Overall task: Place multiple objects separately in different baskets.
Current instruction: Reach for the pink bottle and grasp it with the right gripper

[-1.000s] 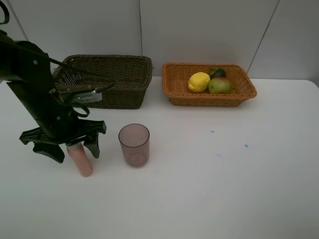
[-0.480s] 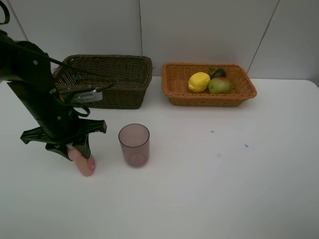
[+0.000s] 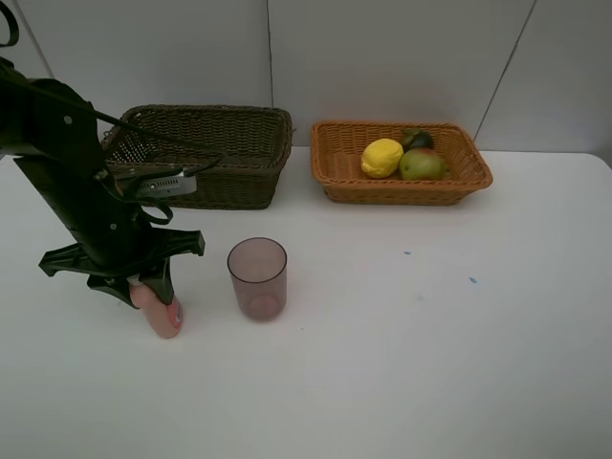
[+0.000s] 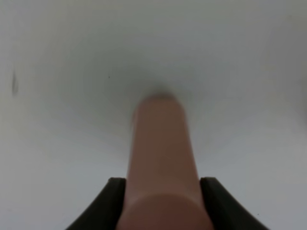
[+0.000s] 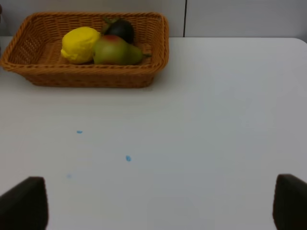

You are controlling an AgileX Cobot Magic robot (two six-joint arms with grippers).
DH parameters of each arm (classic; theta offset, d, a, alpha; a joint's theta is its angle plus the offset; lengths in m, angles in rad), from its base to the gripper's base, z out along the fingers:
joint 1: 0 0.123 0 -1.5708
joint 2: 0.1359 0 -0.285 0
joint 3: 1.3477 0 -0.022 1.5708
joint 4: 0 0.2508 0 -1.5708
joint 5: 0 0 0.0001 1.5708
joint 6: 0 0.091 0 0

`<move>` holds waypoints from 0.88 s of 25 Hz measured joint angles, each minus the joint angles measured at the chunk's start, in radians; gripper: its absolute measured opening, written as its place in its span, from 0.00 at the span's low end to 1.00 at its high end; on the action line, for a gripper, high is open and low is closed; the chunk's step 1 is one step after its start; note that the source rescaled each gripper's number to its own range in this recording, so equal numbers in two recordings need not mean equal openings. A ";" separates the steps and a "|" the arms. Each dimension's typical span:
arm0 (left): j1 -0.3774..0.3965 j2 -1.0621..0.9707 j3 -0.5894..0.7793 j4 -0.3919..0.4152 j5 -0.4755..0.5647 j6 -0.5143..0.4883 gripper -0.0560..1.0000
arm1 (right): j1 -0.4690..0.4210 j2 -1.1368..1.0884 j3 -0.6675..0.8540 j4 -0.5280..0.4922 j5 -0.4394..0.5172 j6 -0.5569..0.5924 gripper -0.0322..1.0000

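My left gripper (image 3: 143,287) is shut on the pink bottle (image 3: 161,314), low over the table's left front. In the left wrist view the bottle (image 4: 160,158) sits between both fingers (image 4: 112,201), and its cap is hidden. The mauve cup (image 3: 257,277) stands upright just right of it. The lemon (image 3: 382,157), pear (image 3: 422,164) and mangosteen (image 3: 416,140) lie in the orange basket (image 3: 402,191), also seen in the right wrist view (image 5: 96,76). The dark basket (image 3: 239,177) stands behind the left arm. My right gripper (image 5: 153,206) is open and empty, out of the exterior view.
The white table (image 3: 430,335) ends at a grey wall right behind the baskets. The left arm's cable hangs over the dark basket's front left corner. Small blue specks mark the table at the right middle.
My left gripper's fingers have closed on the pink bottle, which has tilted slightly. Nothing has moved in the last half second.
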 joint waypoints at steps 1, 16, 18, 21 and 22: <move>0.000 0.000 0.000 0.000 0.003 0.000 0.44 | 0.000 0.000 0.000 0.000 0.000 0.000 1.00; 0.000 -0.066 -0.032 0.011 0.097 0.018 0.44 | 0.000 0.000 0.000 0.000 0.000 0.000 1.00; 0.000 -0.084 -0.063 0.027 0.145 0.018 0.44 | 0.000 0.000 0.000 0.000 0.000 0.000 1.00; 0.000 -0.109 -0.127 0.046 0.218 0.019 0.44 | 0.000 0.000 0.000 0.000 0.000 0.000 1.00; 0.000 -0.116 -0.147 0.054 0.246 0.019 0.44 | 0.000 0.000 0.000 0.000 0.000 0.000 1.00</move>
